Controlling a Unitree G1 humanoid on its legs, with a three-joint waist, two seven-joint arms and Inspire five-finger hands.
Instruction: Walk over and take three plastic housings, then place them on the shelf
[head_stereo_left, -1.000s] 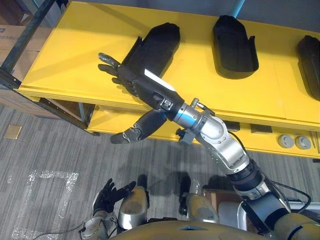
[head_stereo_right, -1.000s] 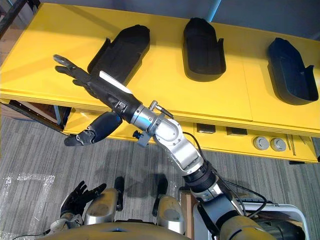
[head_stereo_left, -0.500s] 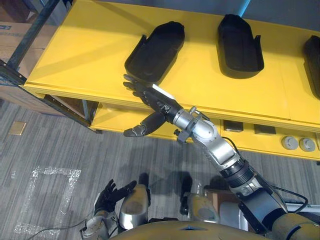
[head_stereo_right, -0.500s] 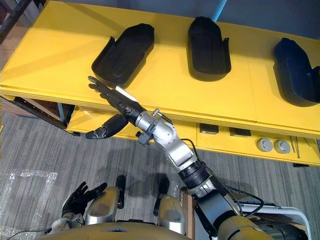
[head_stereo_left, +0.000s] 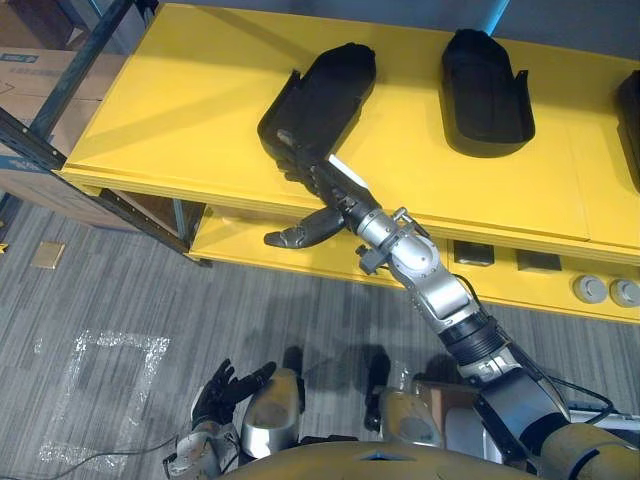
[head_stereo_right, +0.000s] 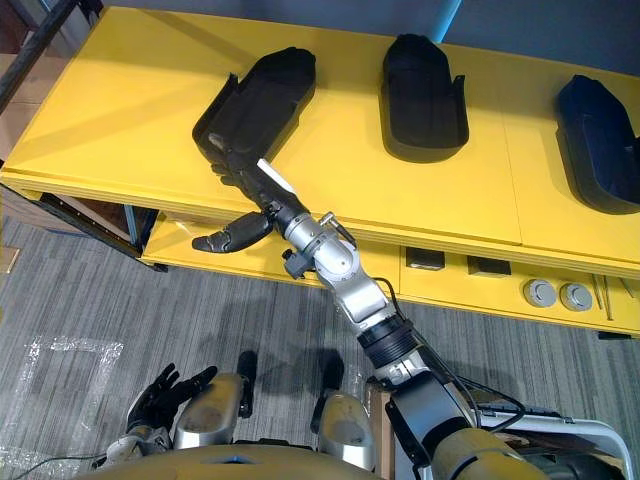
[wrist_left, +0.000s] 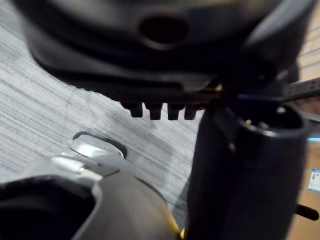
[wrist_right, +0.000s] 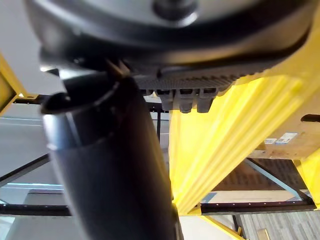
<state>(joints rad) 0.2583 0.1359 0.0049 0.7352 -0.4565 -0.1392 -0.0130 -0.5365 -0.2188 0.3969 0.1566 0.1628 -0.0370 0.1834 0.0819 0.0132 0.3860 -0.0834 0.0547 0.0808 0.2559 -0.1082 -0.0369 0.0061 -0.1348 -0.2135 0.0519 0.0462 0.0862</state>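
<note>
Three black plastic housings lie in a row on top of the yellow shelf (head_stereo_left: 170, 100), hollow side up and well apart from one another: the left housing (head_stereo_left: 322, 98) is angled, the middle housing (head_stereo_left: 486, 88) sits straighter, and the right housing (head_stereo_right: 600, 100) is by the far right end.

The robot's right hand (head_stereo_left: 332, 186) is stretched out over the front edge of the shelf, at the near end of the left housing. Its fingers (head_stereo_right: 228, 166) are straight and reach the housing's near rim; I can't tell whether they actually touch it. The thumb (head_stereo_right: 232, 239) is spread wide from them and hangs below the shelf's front edge, so the hand is apart and has hold of nothing.

The left hand (head_stereo_left: 222, 388) hangs low by the robot's side over the grey floor (head_stereo_left: 110, 300), fingers spread and loose, with nothing in it.

A lower yellow shelf board (head_stereo_right: 480, 290) runs under the top one.
</note>
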